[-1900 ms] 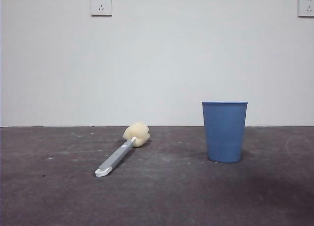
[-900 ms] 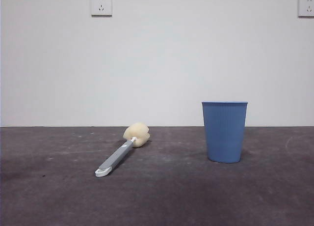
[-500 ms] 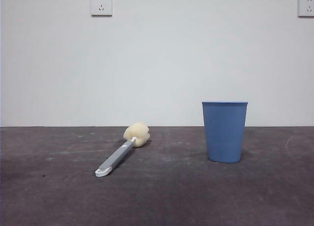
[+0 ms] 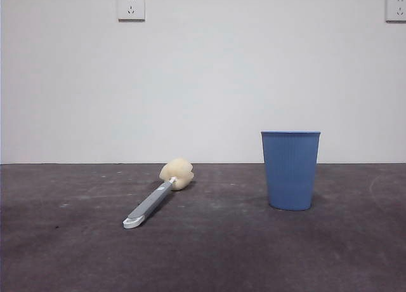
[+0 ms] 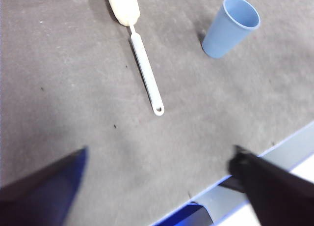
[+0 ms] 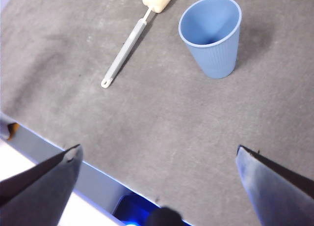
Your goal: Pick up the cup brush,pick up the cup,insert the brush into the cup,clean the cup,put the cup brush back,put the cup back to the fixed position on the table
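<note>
Nearest: both arms hang high over the near table edge, neither showing in the front view. Left gripper (image 5: 157, 186) has jaws spread wide, nothing btwn them; its tips are blurred & cut off by the frame. Right gripper (image 6: 157, 186) likewise wide open & empty, jaws only partly in frame.

Farther in, the cup brush (image 4: 155, 195) lies flat on the table (image 4: 209, 254), left of centre: white tip near, sponge head (image 4: 177, 174) far.

The cup (image 4: 290, 170) stands upright, mouth up, right of the brush & well apart from it.

Behind: pale wall w/ two sockets (image 4: 130, 6), the right one cut off by the frame.
</note>
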